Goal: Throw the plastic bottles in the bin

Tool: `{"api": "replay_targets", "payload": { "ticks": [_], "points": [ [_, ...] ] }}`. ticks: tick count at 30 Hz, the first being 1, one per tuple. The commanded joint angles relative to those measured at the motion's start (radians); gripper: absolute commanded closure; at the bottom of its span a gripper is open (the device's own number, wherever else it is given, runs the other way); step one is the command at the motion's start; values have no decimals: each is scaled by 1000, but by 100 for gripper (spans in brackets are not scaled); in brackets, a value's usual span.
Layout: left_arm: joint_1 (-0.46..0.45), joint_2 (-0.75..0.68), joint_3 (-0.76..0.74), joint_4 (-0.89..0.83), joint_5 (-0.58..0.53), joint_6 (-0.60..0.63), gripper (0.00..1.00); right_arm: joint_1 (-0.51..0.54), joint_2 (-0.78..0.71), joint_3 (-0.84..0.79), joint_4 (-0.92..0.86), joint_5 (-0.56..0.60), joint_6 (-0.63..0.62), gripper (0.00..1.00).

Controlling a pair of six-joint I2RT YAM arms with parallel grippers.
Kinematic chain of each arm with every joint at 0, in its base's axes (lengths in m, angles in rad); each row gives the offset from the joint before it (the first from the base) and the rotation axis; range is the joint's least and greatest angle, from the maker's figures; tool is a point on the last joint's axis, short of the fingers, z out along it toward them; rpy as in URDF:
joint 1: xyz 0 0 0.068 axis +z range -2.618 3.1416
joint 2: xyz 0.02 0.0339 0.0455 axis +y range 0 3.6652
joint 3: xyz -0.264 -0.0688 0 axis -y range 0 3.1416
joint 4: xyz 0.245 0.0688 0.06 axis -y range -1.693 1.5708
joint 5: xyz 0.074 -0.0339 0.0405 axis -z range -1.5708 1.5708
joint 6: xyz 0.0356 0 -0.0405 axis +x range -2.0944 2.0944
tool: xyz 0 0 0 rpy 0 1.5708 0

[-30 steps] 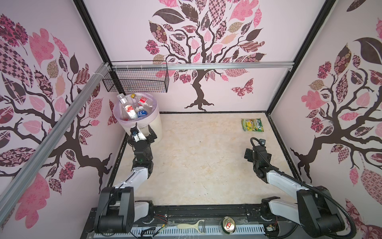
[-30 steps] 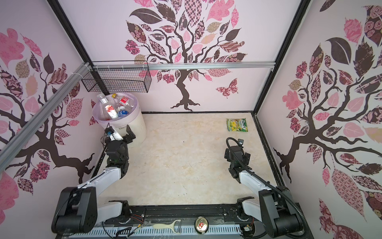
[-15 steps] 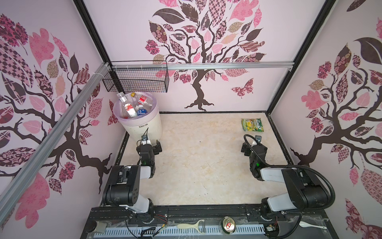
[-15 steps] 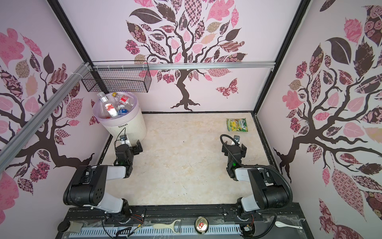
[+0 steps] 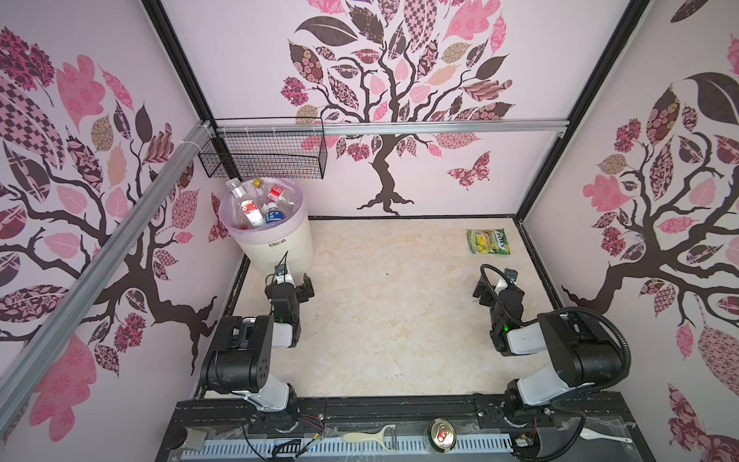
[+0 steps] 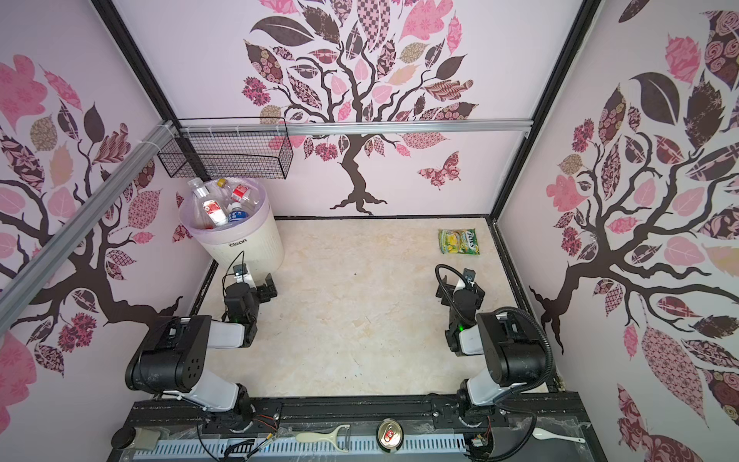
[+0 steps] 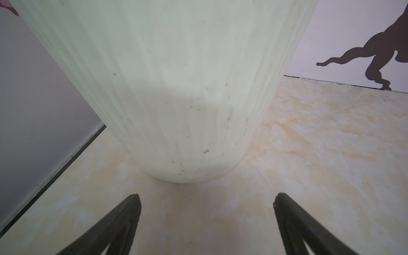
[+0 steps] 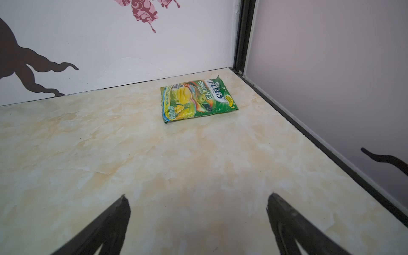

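Note:
The bin (image 5: 284, 249) (image 6: 256, 250), cream and ribbed with a pale liner, stands in the far left corner. Several plastic bottles (image 5: 256, 210) (image 6: 218, 211) lie piled inside it, clear with red or blue labels. No bottle lies on the floor in any view. My left gripper (image 5: 292, 283) (image 6: 254, 286) sits low, just in front of the bin's base. In the left wrist view the left gripper (image 7: 207, 198) is open and empty, facing the bin wall (image 7: 176, 88). My right gripper (image 5: 494, 285) (image 6: 456, 288) (image 8: 196, 198) is open and empty over bare floor.
A flat green-yellow snack packet (image 5: 488, 241) (image 6: 459, 241) (image 8: 198, 99) lies near the far right corner, ahead of the right gripper. A black wire basket (image 5: 266, 156) hangs above the bin. A drink can (image 5: 440, 434), a peeler (image 5: 368, 436) and a white spoon (image 5: 604, 436) lie on the front rail.
Both arms have shifted. The left gripper has come down from near the bin's rim to the floor before its base. Both grippers stay open.

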Motion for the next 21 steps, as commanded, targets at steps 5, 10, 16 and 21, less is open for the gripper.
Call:
{"api": "replay_targets", "payload": {
  "ticks": [5, 10, 16, 21],
  "points": [
    [-2, -4, 11, -7, -33, 6, 2, 6, -10, 41, -15, -10, 18, 0],
    [-3, -6, 10, -7, -33, 7, 2, 4, -8, 45, -22, -19, 13, 1],
    [-3, -7, 9, -7, -33, 8, 2, 6, -2, 53, -30, -30, 6, 0],
    [-3, -7, 10, -7, -33, 8, 2, 7, -8, 46, -26, -30, 8, 1]
  ]
}}
